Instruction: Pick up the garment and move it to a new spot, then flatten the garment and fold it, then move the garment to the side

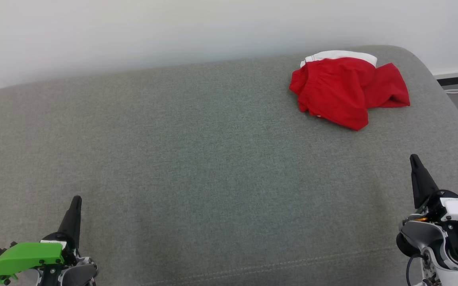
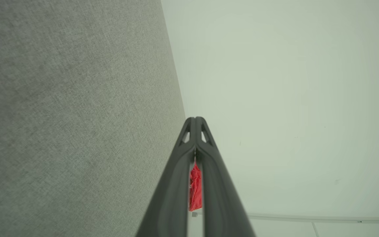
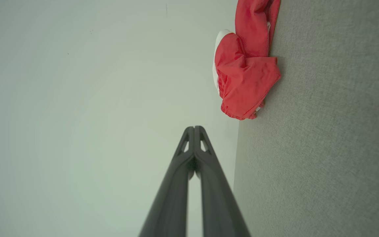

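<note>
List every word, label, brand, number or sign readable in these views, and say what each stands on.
None can be read.
The red garment shows no print; a small white bit at its hem may be a tag, too small to tell.
The grey cushion, the wall, the left gripper and the right gripper bear no lettering.

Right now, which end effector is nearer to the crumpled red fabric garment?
Right. The right end effector is below the crumpled red fabric garment in the head view; the left end effector is far off at lower left.
</note>
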### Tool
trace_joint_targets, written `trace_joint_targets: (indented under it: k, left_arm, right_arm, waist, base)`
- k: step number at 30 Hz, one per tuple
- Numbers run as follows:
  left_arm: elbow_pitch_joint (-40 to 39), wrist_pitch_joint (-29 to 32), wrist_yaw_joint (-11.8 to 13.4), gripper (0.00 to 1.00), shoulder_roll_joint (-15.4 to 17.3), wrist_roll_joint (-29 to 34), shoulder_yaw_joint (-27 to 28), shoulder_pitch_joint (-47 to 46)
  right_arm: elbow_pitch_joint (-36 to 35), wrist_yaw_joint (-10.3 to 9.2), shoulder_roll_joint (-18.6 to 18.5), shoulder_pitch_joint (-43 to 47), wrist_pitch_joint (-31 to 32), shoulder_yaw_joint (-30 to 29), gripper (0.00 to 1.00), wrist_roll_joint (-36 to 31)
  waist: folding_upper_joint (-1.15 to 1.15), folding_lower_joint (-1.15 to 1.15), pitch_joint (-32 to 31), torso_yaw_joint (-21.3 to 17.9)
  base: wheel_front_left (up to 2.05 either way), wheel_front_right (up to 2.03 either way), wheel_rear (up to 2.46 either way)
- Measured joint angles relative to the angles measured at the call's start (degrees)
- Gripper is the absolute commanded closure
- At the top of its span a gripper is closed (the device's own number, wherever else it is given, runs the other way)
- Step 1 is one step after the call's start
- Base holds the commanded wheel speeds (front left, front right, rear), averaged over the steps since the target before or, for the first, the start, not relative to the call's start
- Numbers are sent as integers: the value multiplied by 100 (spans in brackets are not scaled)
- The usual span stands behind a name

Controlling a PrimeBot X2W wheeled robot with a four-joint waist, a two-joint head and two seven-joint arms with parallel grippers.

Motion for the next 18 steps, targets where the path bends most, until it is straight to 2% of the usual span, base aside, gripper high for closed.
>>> trace_joint_targets:
  k: [18]
  left_arm:
    - [-5,1,0,100,-5,0,7,-1]
  right_arm:
    - [-1,0,0,0,-1,1,100,0]
  waist:
    - [0,0,0,0]
  base:
    - [0,0,0]
